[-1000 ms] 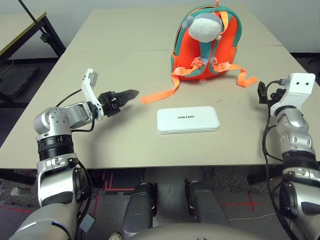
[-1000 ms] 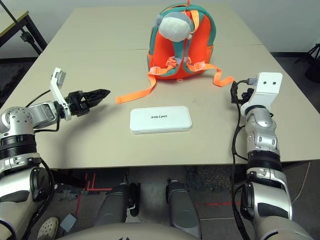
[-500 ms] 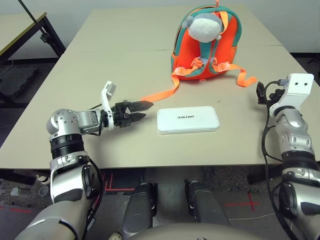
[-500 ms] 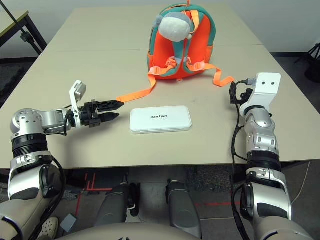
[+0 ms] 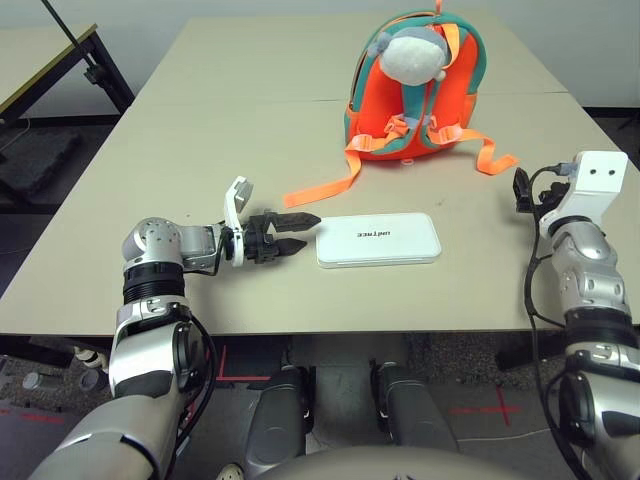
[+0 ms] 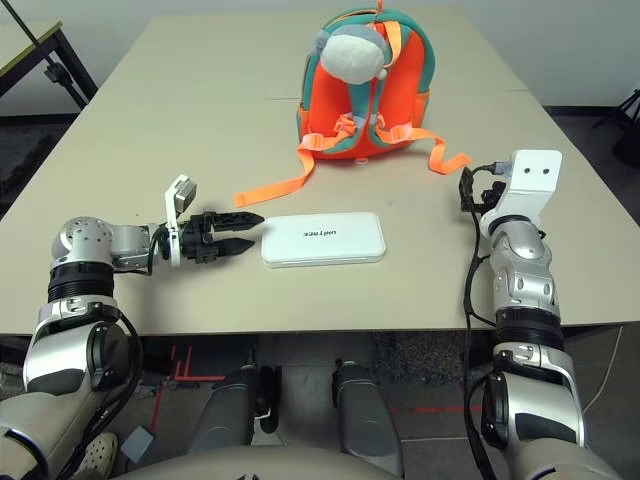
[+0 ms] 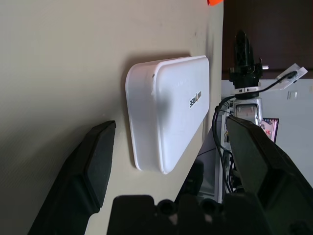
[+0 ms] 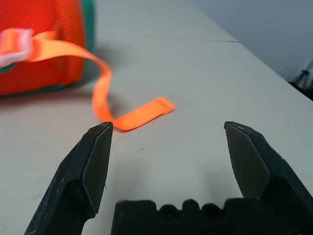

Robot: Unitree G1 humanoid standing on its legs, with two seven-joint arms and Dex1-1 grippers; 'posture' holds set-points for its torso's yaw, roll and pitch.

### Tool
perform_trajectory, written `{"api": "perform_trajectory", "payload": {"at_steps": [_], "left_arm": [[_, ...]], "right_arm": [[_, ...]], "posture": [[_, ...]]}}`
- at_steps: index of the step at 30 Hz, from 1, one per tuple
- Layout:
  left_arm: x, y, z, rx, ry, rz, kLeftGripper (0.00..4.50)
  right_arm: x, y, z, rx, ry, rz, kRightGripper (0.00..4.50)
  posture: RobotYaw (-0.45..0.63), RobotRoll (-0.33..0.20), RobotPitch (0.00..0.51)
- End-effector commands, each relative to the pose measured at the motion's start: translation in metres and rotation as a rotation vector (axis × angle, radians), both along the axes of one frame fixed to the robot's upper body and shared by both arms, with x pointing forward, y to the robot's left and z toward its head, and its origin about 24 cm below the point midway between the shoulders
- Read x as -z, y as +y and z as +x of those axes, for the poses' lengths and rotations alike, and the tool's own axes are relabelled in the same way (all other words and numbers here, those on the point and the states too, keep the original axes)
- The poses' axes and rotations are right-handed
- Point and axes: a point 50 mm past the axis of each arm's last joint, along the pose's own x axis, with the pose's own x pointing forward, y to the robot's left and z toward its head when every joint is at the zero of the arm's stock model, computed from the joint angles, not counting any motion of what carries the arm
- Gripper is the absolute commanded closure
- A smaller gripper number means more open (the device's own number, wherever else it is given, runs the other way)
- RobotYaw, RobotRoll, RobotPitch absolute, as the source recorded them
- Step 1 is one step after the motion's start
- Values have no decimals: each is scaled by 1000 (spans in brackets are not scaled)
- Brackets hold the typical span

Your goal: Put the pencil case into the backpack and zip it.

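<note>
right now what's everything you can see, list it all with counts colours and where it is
table: one, beige, under everything
backpack: one, orange with teal trim, far side of the table, loose orange straps trailing toward the near side
plush toy: one, grey-white, attached to the backpack's upper part
pencil case: one, white with small dark lettering, flat on the table nearer than the backpack
second table: one, dark-framed, far left off the main table
left gripper: one, black fingers, open, low over the table at the pencil case's left short end
right gripper: one, black fingers, open, near the table's right side, facing a backpack strap end
</note>
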Motion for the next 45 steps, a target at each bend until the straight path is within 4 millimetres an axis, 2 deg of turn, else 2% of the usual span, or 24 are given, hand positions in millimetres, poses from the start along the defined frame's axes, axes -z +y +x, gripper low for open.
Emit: {"api": "perform_trajectory", "payload": {"at_steps": [1,2,5,9,15,28,45], "left_arm": [[10,-3,0,11,35,45,0],[10,-4,0,12,34,45,0],[12,-5,0,14,32,48,0],[13,-5,1,16,31,50,0],[15,-7,1,15,32,45,0],[16,-10,0,19,32,41,0],[17,-15,-3,46,33,44,0]], "right_arm": [[-1,4,-5,-71,55,-50,12],[-1,5,-6,-89,70,-61,12],[0,10,-11,-176,142,-106,605],[2,19,-18,-295,235,-171,2103],[6,44,-26,-546,371,-285,4459],[15,78,-37,-811,504,-340,4459],[5,128,-38,-945,404,-259,4459]], "posture": [[-185,0,127],[-189,0,127],[-192,0,127],[-192,0,127],[-191,0,129],[-181,0,127],[-183,0,128]]}}
